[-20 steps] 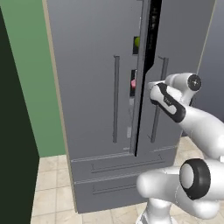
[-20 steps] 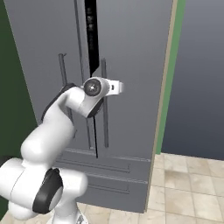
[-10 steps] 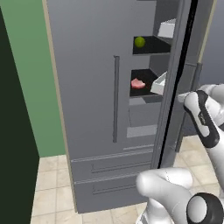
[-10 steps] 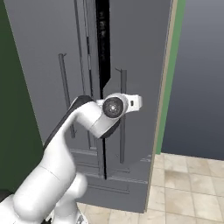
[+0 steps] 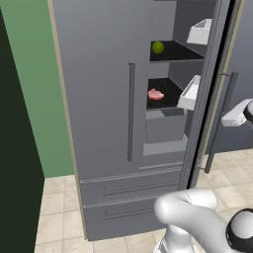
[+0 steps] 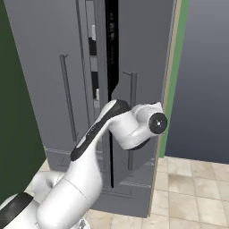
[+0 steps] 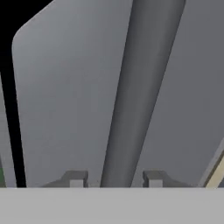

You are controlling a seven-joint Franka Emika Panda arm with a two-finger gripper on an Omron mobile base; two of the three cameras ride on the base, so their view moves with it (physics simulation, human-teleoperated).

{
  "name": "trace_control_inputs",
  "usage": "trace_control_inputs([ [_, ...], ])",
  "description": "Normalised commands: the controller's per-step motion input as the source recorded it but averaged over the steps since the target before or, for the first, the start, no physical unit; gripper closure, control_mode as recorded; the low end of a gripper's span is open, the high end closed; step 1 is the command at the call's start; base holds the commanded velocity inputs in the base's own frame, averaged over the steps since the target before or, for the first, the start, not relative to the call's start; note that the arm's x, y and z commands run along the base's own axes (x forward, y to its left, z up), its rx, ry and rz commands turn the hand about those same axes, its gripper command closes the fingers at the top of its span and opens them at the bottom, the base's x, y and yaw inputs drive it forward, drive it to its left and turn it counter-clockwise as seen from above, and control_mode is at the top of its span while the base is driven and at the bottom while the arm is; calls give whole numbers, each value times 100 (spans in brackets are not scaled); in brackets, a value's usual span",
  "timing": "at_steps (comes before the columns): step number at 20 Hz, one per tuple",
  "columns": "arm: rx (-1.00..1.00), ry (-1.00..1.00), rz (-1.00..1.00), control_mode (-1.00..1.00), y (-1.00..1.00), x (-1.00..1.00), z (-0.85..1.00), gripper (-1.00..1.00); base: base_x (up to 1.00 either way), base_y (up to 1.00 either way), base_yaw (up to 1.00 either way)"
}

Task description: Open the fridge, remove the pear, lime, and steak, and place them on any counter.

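The fridge [image 5: 104, 123] stands with its right door [image 5: 207, 94] swung open, edge-on in the left base view, while the left door [image 5: 99, 89] is closed, its long bar handle [image 5: 131, 111] upright on it. Taking the fridge as the landmark: the lime [image 5: 157, 47] sits on a dark upper shelf inside the opened right half, near the front left of that shelf. One shelf below it, the steak [image 5: 155, 94] lies flat, also toward the left of its shelf. White door bins [image 5: 190, 94] hang on the inner face of the open door, just beside the shelves. Two drawers [image 5: 128, 197] span the bottom of the fridge, both closed. The pear cannot be made out on the shelves that show.

In the hand view the pincer [image 7: 113, 180] faces the outer side of the open door, and that door's bar handle [image 7: 135, 92] runs up between its two fingertips [image 7: 75, 179]. The fingertips stand a little apart from the bar on either side, so the pincer is narrowly open around the handle, without pressing on it. In the right base view the arm [image 6: 120, 129] reaches across the front of the open door at handle height.
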Motion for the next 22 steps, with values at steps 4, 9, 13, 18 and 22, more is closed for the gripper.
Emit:
trace_control_inputs([
  [4, 0, 0, 45, -100, -4, -3, -25, -100, 0, 0, 0],
  [9, 0, -5, 8, -100, 23, -23, -1, -100, 0, 0, 0],
  [13, 0, 0, -5, -100, 14, -22, 5, -100, 0, 0, 0],
  [18, 0, -3, -21, -100, 57, -40, 17, -100, 0, 0, 0],
  [22, 0, 3, -42, -100, 75, -36, 3, -100, 0, 0, 0],
])
